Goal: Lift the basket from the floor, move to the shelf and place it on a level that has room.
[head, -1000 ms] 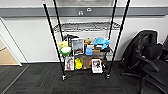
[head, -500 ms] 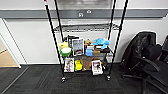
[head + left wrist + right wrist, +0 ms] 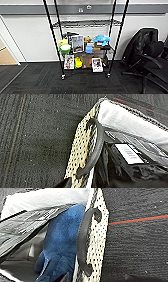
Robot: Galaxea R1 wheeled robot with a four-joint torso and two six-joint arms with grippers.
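The basket [image 3: 81, 147] has pale woven sides, a white lining and a dark loop handle [image 3: 96, 147] at each end. My left gripper [image 3: 75, 184] is open at one end wall. The other end wall [image 3: 96, 241], with its handle [image 3: 83, 241], is by my open right gripper [image 3: 75, 279]. Inside lie a blue soft thing [image 3: 61, 243] and a dark pack with a white label [image 3: 128, 154]. The dark carpet floor [image 3: 140, 245] lies below. The shelf [image 3: 86, 45], a black wire rack, stands straight ahead against the wall. Its silver-grey grid level [image 3: 87, 23] looks bare.
The rack's two lower tiers are crowded with toys, a green bowl [image 3: 65, 48] and picture cards. A black office chair [image 3: 150, 60] stands at the right. At the left a doorway opens onto tan wooden floor [image 3: 6, 56]. Open carpet [image 3: 37, 80] lies before the rack.
The rack looks slightly larger and nearer than one second ago, so the camera has moved toward it. Nothing on the rack has shifted.
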